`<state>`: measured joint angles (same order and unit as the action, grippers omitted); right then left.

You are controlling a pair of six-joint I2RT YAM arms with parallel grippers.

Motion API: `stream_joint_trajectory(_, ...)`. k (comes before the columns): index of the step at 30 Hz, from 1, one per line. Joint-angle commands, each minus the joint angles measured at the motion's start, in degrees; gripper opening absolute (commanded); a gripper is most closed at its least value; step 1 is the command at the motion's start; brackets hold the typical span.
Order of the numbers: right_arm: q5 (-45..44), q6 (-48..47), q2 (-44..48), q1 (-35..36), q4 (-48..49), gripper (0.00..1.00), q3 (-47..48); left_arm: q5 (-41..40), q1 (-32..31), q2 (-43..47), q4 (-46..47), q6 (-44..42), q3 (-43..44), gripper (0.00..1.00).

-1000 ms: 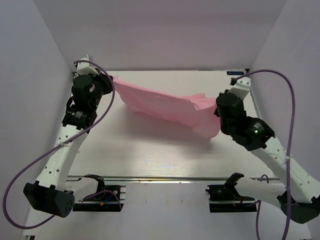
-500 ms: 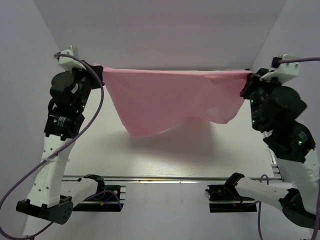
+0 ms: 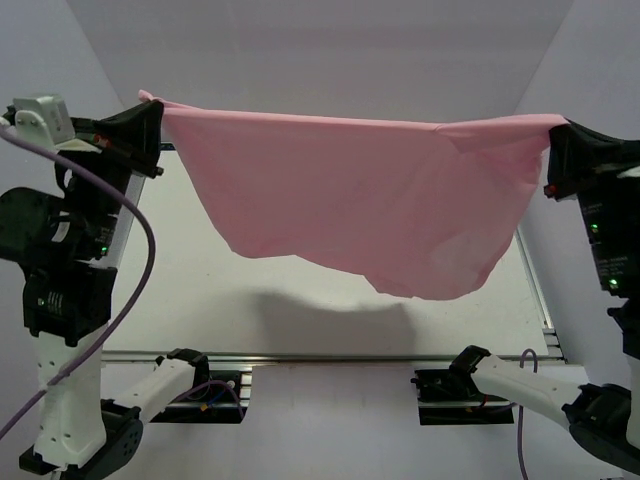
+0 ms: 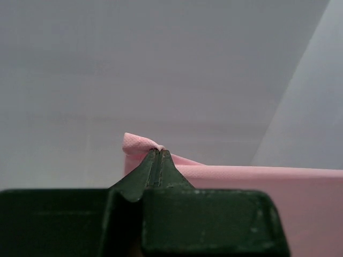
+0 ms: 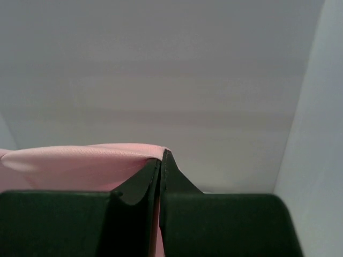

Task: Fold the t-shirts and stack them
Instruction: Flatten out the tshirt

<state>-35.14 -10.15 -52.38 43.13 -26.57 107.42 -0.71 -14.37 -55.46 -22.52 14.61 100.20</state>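
The light-pink cloth [image 3: 360,200] hangs spread in the air between both arms, high above the white table [image 3: 200,290]. Its top edge is stretched taut and its lower part sags in a curve. My left gripper [image 3: 152,108] is shut on the cloth's left top corner; the left wrist view shows the pink fabric [image 4: 140,143] pinched at the gripper [image 4: 156,152]. My right gripper [image 3: 556,130] is shut on the right top corner; the right wrist view shows the cloth [image 5: 80,160] pinched at the gripper [image 5: 162,155].
White walls enclose the table on the left, back and right. A metal rail [image 3: 330,357] runs along the near edge with the arm bases [image 3: 200,385] in front of it. The cloth's shadow [image 3: 330,320] lies on the table.
Both arms have lifted higher and moved apart, raising the cloth off the table. It has gone from a bunched strip to a wide hanging sheet.
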Motion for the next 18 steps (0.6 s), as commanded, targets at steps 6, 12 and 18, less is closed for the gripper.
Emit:
stream_joint_trajectory(6,15.7,-3.21,6.15,-0.16,4.77,0.0,2.62,2.91,0.84,5.98,0.47,1.11,1.04,0.0)
stream_joint_trajectory(12,17.47,-3.12,7.11,-0.33,4.86,0.0,2.1,1.59,0.84,8.7,-2.61,5.43,0.35,0.0)
stream_joint_trajectory(18,6.86,-7.23,6.94,-0.16,12.58,0.0,-9.4,1.5,0.84,5.72,-2.61,8.76,-6.06,0.0)
